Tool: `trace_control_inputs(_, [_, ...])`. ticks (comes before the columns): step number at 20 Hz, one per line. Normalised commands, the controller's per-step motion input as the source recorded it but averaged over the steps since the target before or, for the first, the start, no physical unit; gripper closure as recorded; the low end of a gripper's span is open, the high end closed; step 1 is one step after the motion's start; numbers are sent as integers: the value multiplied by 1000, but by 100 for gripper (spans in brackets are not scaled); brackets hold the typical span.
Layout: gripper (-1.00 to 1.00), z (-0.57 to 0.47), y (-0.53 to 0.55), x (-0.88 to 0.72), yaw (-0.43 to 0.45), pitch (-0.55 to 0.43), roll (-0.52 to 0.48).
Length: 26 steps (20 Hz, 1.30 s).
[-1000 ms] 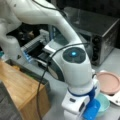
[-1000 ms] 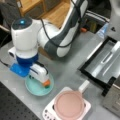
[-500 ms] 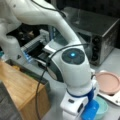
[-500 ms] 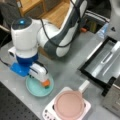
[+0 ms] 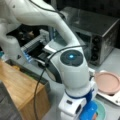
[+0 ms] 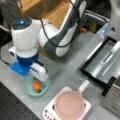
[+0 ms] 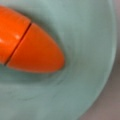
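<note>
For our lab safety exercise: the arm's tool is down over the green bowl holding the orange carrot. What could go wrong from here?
1. The tool sits low in the green bowl, over the carrot; a sideways move might drag or tip the bowl.
2. The pink pan on its white base stands close beside the bowl, so a swing towards it could knock it.

Setting: robot lab fitted out as a mock kitchen. Evidence: white robot arm [image 6: 50, 32] mounted over a grey table [image 6: 67, 67]; metal toaster oven [image 5: 100, 32] with its tray [image 6: 105, 60] pulled out; pink pan [image 6: 69, 104] on a small white cooktop [image 6: 50, 112]; toy orange carrot [image 6: 36, 85] in a green bowl [image 6: 28, 90]; wooden cabinet [image 5: 20, 92]; dark perforated board [image 6: 12, 110] at the table edge.
</note>
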Motion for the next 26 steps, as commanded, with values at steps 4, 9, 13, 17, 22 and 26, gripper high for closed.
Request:
trace_control_inputs(4, [-100, 10, 10, -72, 61, -5, -138])
trace_control_inputs(9, [-100, 174, 11, -120, 31, 36, -146])
trace_control_inputs(13, [-100, 407, 100, -295, -57, 74, -127])
trace_control_inputs(17, [-100, 305, 242, -409, -124, 57, -136])
trace_control_inputs(22, [-100, 81, 379, -477, -145, 27, -180])
trace_control_inputs(26, [-100, -18, 514, -568, -103, -64, -189])
